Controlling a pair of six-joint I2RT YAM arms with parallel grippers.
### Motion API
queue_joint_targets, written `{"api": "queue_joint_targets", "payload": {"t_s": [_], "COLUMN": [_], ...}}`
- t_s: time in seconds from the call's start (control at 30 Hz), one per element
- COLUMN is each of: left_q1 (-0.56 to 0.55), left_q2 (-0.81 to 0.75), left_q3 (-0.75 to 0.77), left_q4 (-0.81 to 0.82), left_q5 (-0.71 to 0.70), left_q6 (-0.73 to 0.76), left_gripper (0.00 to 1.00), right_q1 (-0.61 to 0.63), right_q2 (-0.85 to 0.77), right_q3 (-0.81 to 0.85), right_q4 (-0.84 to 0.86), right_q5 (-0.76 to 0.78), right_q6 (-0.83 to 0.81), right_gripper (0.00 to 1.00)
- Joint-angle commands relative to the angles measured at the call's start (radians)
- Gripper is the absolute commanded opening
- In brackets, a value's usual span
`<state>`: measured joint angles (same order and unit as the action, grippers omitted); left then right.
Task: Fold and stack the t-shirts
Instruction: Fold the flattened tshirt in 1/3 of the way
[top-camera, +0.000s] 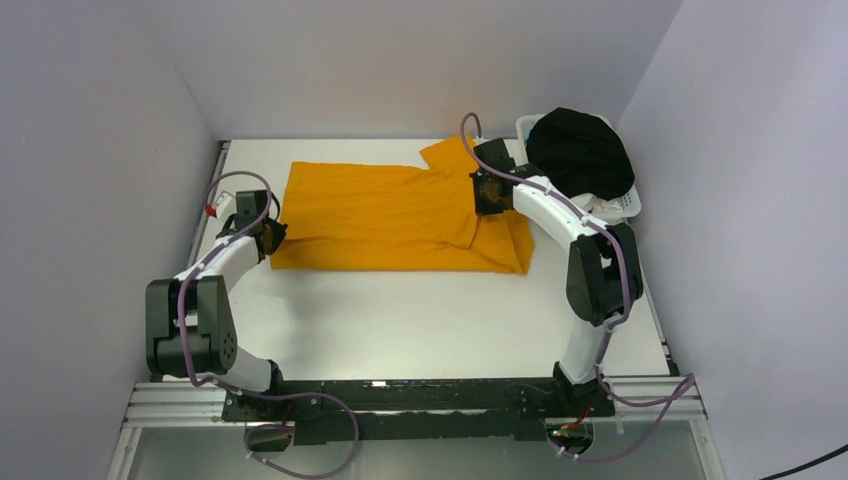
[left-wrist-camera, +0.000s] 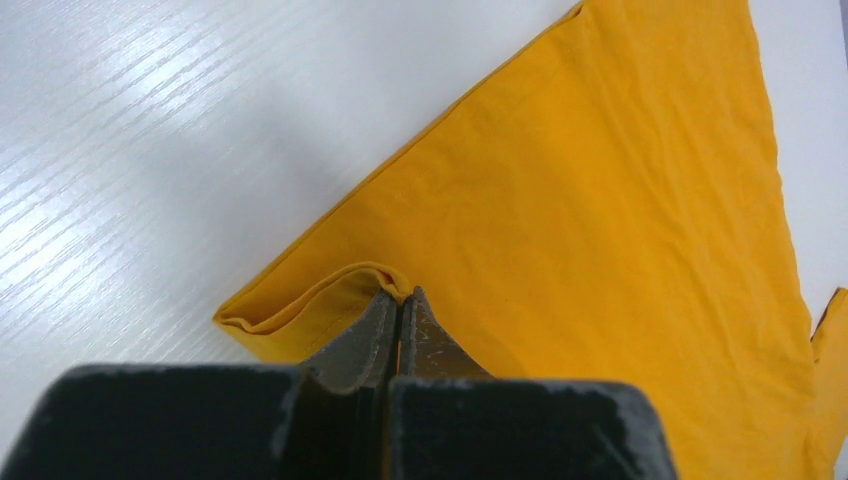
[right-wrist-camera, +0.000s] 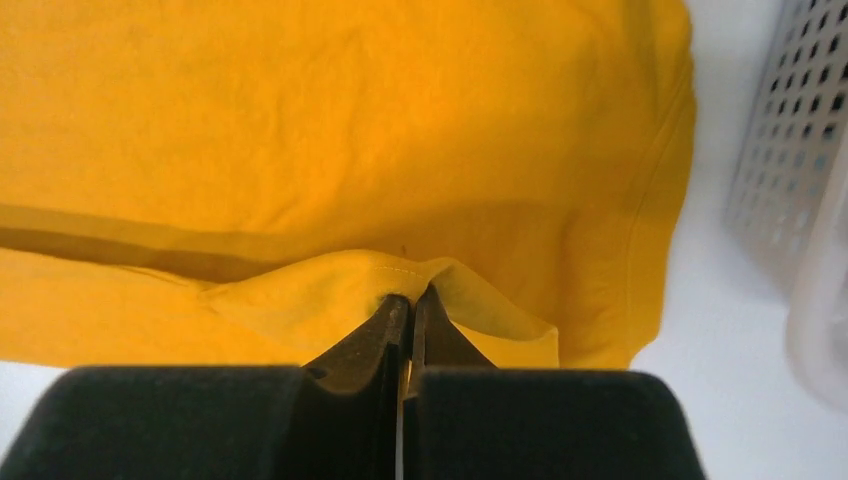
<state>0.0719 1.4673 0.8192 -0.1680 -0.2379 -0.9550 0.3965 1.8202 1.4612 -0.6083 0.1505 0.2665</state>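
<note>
**Both grippers pinched on the orange shirt, ends apart**

The orange shirt (top-camera: 390, 215) lies flat along the far half of the white table (top-camera: 420, 330), stretched sideways between the two arms. It looks narrowed into a long strip already, with one sleeve poking out toward the back at its right end.

The left gripper (left-wrist-camera: 402, 300) is clamped tight on the shirt's near-left corner, and a small lip of cloth curls up around its tips. The right gripper (right-wrist-camera: 410, 298) is clamped just as tight on a ridge of cloth at the other end, close to the basket (top-camera: 628, 203).

This is thin, limp, light cotton, I'd say. It has no stiffness of its own, so it will sag and crease wherever it isn't held. It should slide easily over that smooth tabletop. Edges and corners are the sensible places to take it. The two ends need to travel together, or the fold will skew. A pinch may also pick up only the top layer and leave the one beneath behind.

I can't tell how many layers either pinch holds. The right arm covers part of the shirt's right end, where the cloth is rumpled and doubled, so the collar and the second sleeve are hard to make out. A black shirt (top-camera: 580, 150) is heaped over the basket and hides most of what is inside. I can't see a finished stack anywhere.
</note>
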Motion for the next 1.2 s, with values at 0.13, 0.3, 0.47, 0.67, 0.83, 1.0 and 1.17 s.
{"api": "queue_joint_targets", "payload": {"t_s": [0.13, 0.3, 0.47, 0.67, 0.83, 1.0, 1.17], "left_q1": [0.011, 0.012, 0.016, 0.014, 0.004, -0.033, -0.041], "left_q2": [0.062, 0.088, 0.089, -0.019, -0.049, 0.011, 0.089], "left_q3": [0.051, 0.091, 0.156, 0.141, 0.078, 0.038, 0.038], "left_q4": [0.055, 0.018, -0.058, -0.072, 0.024, 0.133, 0.131], "left_q5": [0.002, -0.005, -0.011, 0.054, 0.296, 0.434, 0.447], "left_q6": [0.018, 0.032, 0.054, 0.097, 0.148, 0.164, 0.193], "left_gripper": [0.00, 0.00, 0.39, 1.00, 0.99, 1.00, 0.99], "right_q1": [-0.048, -0.050, -0.054, -0.053, -0.052, -0.051, -0.052], "right_q2": [0.127, 0.260, 0.356, 0.273, 0.011, -0.017, 0.078], "right_q3": [0.207, 0.315, 0.432, 0.356, -0.068, -0.232, -0.189], "right_q4": [-0.008, -0.031, 0.052, 0.110, 0.339, 0.507, 0.493], "right_q5": [-0.091, -0.097, -0.040, 0.058, -0.242, -0.458, -0.465], "right_q6": [-0.384, -0.521, -0.486, -0.234, -0.010, 0.148, 0.153], "right_gripper": [0.01, 0.05, 0.37, 0.92, 1.00, 1.00, 1.00]}}
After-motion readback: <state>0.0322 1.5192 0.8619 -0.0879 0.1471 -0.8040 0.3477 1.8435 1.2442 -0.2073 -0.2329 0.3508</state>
